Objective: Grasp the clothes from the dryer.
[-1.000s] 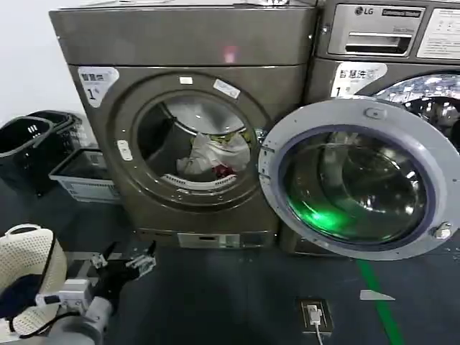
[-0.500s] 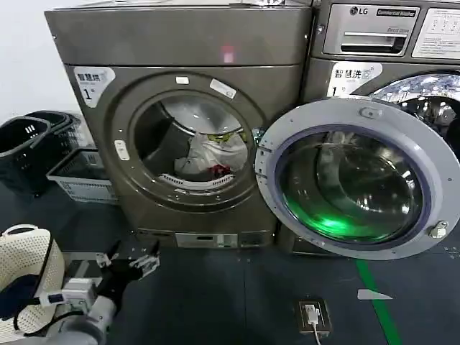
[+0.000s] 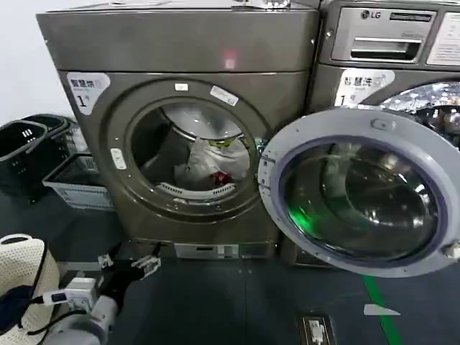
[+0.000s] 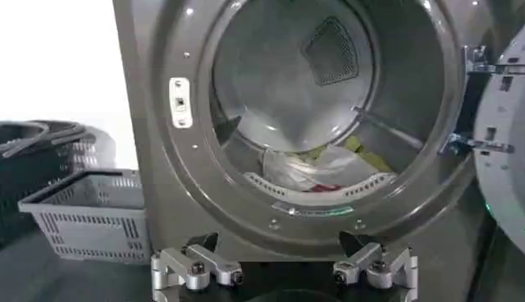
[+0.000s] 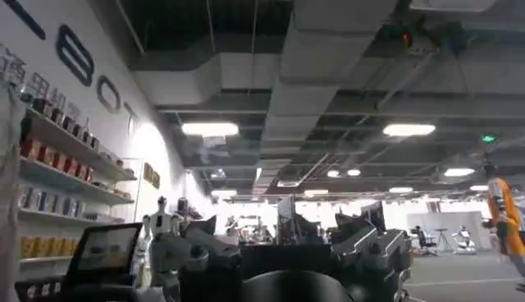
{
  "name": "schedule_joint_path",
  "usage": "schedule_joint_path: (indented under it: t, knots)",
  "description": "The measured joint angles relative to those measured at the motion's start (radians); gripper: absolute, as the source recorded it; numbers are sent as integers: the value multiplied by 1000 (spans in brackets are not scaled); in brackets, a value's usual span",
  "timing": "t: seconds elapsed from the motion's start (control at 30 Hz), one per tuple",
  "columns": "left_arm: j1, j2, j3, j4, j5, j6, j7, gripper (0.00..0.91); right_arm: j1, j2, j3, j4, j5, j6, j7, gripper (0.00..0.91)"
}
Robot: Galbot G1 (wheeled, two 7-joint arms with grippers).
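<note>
Clothes are the goal, but nearest the robot is the left gripper (image 3: 129, 263), low over the dark floor in front of the dryer (image 3: 180, 50), its fingers spread wide and holding nothing; in the left wrist view they (image 4: 283, 271) frame the bottom of the porthole. Over the last second the machine has grown larger and shifted slightly in the head view, and the gripper sits a little nearer the dryer's base panel, so the robot seems to be closing in on the opening, not yet reaching. Beside the arm stands a white mesh basket (image 3: 21, 266). Further on, the round dryer door (image 3: 359, 190) hangs swung open to the right, leaving the drum clear. Deep in the drum lie the clothes (image 3: 208, 164), a white and grey heap with yellow-green and red bits, resting on the drum floor (image 4: 320, 168). The right gripper (image 5: 283, 258) points away toward a ceiling, parked; whether it is open I cannot tell. Left of the dryer sits a grey crate (image 3: 72, 183).
</note>
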Motion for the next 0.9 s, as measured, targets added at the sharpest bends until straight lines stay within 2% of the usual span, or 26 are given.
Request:
schedule_joint_path:
  t: [0.9]
  knots:
    - [-12,5,24,21,7,0,-3,907,-6,-4,-7,3,-2,1,1,907]
